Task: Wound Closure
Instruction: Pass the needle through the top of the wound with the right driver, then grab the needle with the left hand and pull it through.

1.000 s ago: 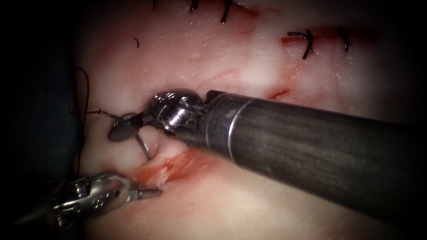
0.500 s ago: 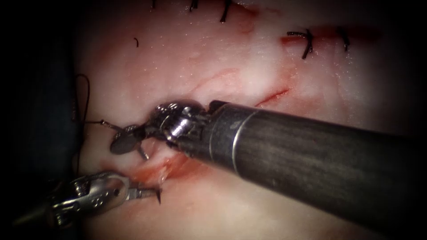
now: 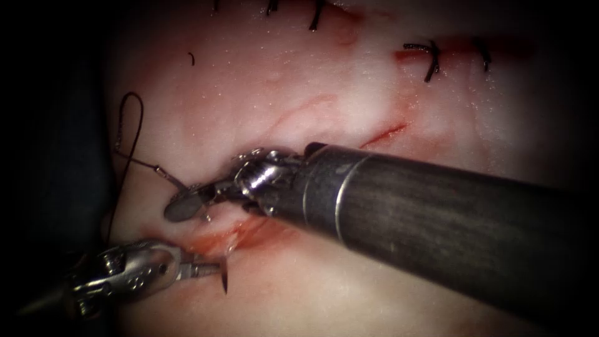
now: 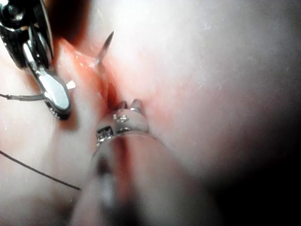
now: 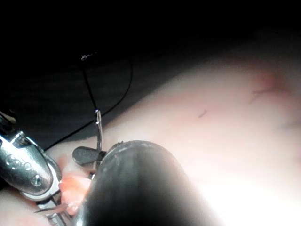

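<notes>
The tissue (image 3: 299, 81) has an open red cut (image 3: 240, 232). My right tool (image 3: 182, 207) reaches in from the right and is shut on the curved needle (image 3: 173, 180) close to its tail, on the cut's left side. The needle's middle is buried in the tissue. Its tip (image 3: 223, 281) sticks out below the cut, just right of my left tool (image 3: 211, 269), whose jaws look shut, hold nothing and press on the tissue. Black thread (image 3: 128, 125) loops away from the needle's tail. The left wrist view has the needle tip (image 4: 106, 46), my left tool (image 4: 129, 105) and the right tool (image 4: 54, 92).
Finished black stitches (image 3: 430, 59) close another cut at the back right, and more stitches (image 3: 315, 15) sit along the far edge. The right tool's thick shaft (image 3: 437, 218) crosses the tissue. A dark drape (image 3: 56, 156) borders the tissue on the left.
My right tool has rolled and dropped toward the cut, driving the needle through. The tip has come out beside the left tool and grown longer. The thread loop has lifted.
</notes>
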